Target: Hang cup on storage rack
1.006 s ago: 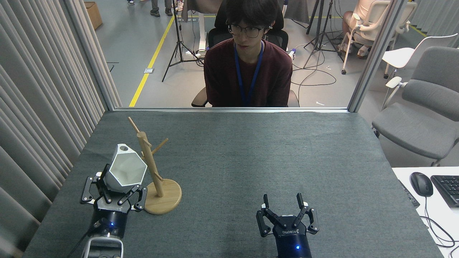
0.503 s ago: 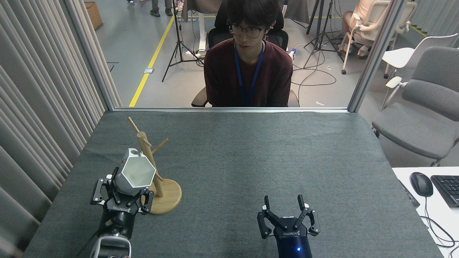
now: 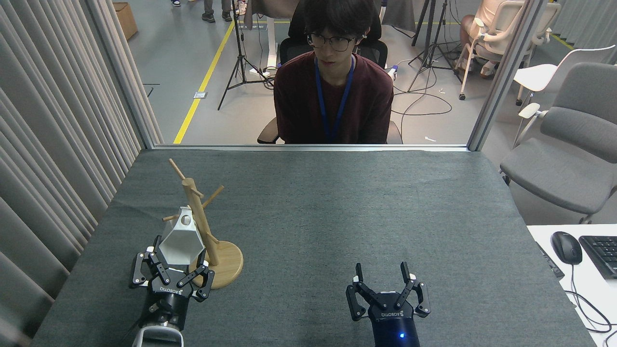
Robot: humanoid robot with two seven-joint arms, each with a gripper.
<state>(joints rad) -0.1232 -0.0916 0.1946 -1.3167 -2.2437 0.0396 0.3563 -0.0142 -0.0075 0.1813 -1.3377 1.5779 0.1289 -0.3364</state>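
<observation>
The white faceted cup (image 3: 181,243) is tilted with its open hexagonal rim facing me and its loop tab up against the post of the wooden storage rack (image 3: 198,219). A short peg sticks out to the left just beside the tab; I cannot tell whether it passes through the hole. My left gripper (image 3: 177,258) is open around the cup's lower end, right in front of the rack's round base (image 3: 229,265). My right gripper (image 3: 380,267) stands open and empty near the table's front edge, right of centre.
A person in a dark red shirt (image 3: 332,96) sits behind the far edge of the grey table (image 3: 337,207). Curtains (image 3: 48,144) hang along the left side. A grey chair (image 3: 569,154) and a white desk with mouse (image 3: 566,246) and keyboard stand to the right.
My left gripper has carried the cup to the right and down, up against the rack's post. The rack has shifted slightly. The right gripper has not moved.
</observation>
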